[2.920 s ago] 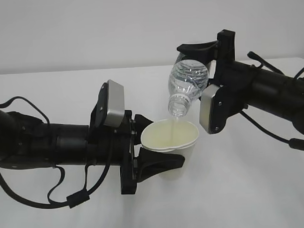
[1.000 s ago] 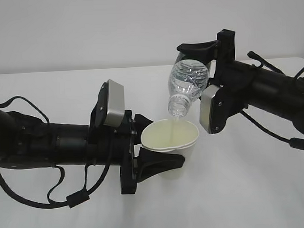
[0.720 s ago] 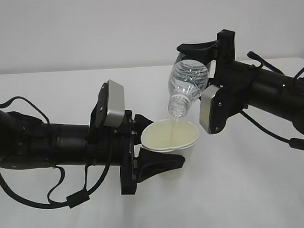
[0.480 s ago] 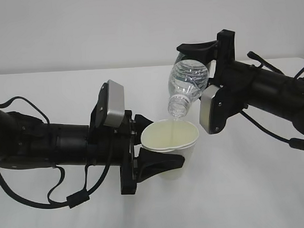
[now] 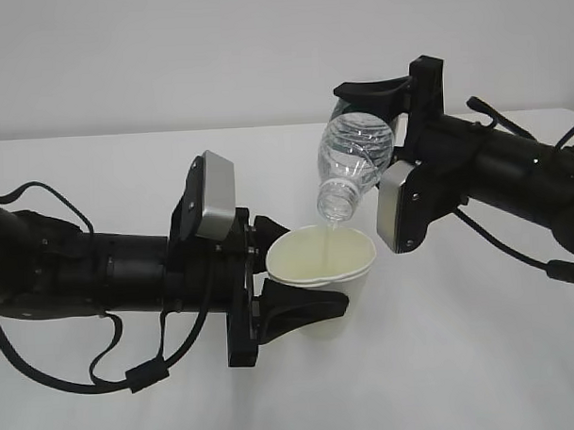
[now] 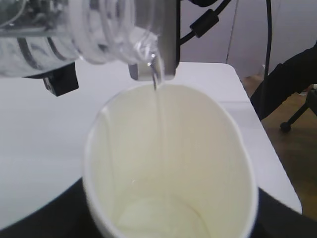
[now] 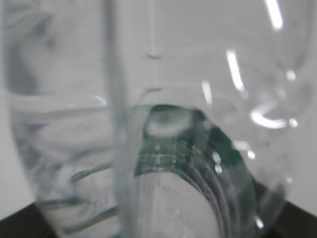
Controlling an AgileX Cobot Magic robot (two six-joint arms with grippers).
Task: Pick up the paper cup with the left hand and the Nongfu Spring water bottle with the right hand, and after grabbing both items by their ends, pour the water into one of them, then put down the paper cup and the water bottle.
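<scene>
So the left hand point(image 5: 298, 271) comes in from the left side of the table point(image 5: 481, 359) and has its two black fingers point(image 5: 304, 309) wrapped around the paper cup point(image 5: 324, 270), one on the near side and one on the far side, pinching it roughly at mid-height. The cup sits about in the middle of the scene, upright with maybe a slight lean, and whether its base touches the table is hard to say. The right hand point(image 5: 377, 103) reaches in from the right and is clamped on the bottom end of the Nongfu Spring water bottle point(image 5: 353, 165), which hangs tipped over with its open mouth pointing down, just above the far rim of the cup. A thin stream of the water point(image 6: 158, 106) runs from the mouth down into the cup in the left wrist view, and a little pool shows at the bottom of the cream-coloured inside. The right wrist view is basically all bottle point(image 7: 148, 148), blurry clear plastic with a bit of the dark green label point(image 7: 198, 148) showing through.
</scene>
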